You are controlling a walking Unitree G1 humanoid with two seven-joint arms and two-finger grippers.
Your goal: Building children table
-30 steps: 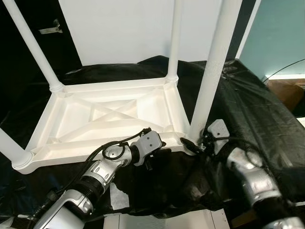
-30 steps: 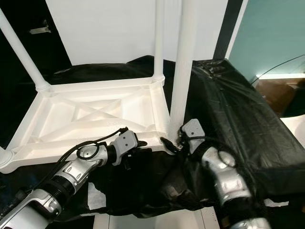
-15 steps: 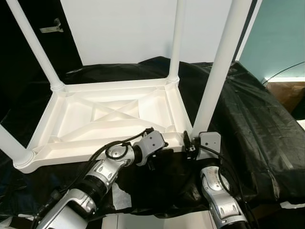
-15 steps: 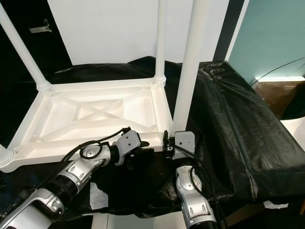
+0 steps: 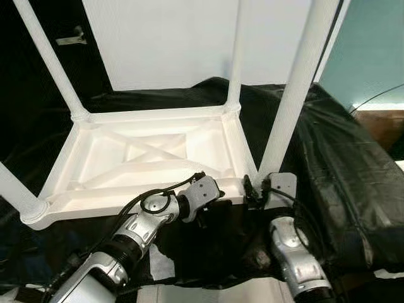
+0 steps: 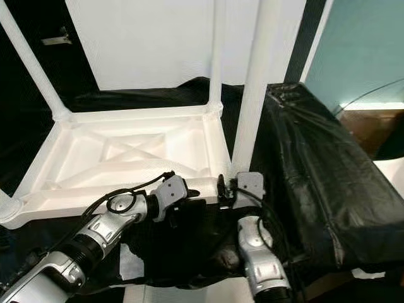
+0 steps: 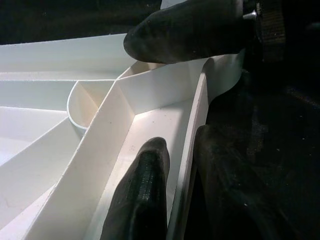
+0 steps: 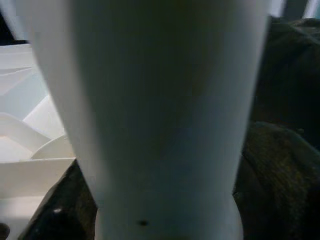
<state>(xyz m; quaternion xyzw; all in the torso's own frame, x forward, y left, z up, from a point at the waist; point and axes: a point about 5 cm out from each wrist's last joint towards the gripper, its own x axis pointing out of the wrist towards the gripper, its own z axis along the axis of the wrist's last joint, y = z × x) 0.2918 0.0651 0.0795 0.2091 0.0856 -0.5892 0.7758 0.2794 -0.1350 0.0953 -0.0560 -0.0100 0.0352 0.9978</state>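
Observation:
A white plastic children's table [image 5: 95, 142] lies upside down on a black sheet, its legs pointing up. My left gripper [image 5: 210, 206] is at the near rim and shut on it. In the left wrist view one finger [image 7: 145, 190] is inside the rim wall [image 7: 192, 130] and the other is outside. My right gripper [image 5: 260, 189] is at the foot of the near right leg [image 5: 293, 95], shut around it. That leg [image 8: 160, 100] stands very close in the right wrist view, with a dark finger [image 8: 55, 212] beside it.
Three more legs stand at the far left [image 5: 53, 63], far right [image 5: 235, 57] and near left [image 5: 16, 189]. The black sheet [image 5: 341, 164] drapes a raised block on the right. A white wall panel [image 5: 170, 38] is behind, and the floor edge [image 5: 208, 293] is in front.
My right arm has swung in from the right to stand in front of the near right leg's foot. The left gripper has stayed on the rim.

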